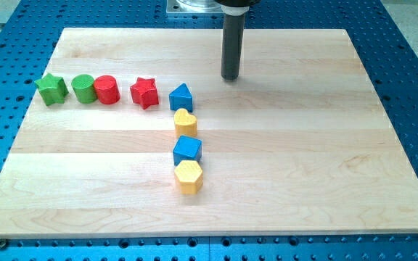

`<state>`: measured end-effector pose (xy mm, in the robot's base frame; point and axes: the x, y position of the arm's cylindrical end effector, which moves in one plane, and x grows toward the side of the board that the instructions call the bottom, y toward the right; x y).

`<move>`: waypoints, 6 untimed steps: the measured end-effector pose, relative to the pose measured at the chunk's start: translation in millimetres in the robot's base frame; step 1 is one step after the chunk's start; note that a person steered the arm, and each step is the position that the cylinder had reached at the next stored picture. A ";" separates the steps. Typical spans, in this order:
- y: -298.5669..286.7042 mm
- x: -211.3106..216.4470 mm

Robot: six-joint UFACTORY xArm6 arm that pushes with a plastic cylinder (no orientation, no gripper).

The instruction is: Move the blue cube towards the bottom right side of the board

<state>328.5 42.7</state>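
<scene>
Fingers do not exist on this arm: its upright dark rod ends in my tip (229, 77), resting on the wooden table (325, 145) near the view's top, grasping nothing, well apart from the blue cube (187, 150). That cube sits mid-table in a column, below a yellow heart (186, 122) and touching a yellow hexagon (189, 177). Blue perforated metal (412, 72) surrounds the table.

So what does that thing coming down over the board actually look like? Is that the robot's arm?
Only its end shows: a straight, smooth, dark grey rod, round like a thick peg, with a flat lower end, my tip. At the view's top it joins a pale metal ring under a wider black part. No cables, markings or fingers show.
</scene>
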 end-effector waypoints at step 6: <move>-17.6 253.0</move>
<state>581.5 25.1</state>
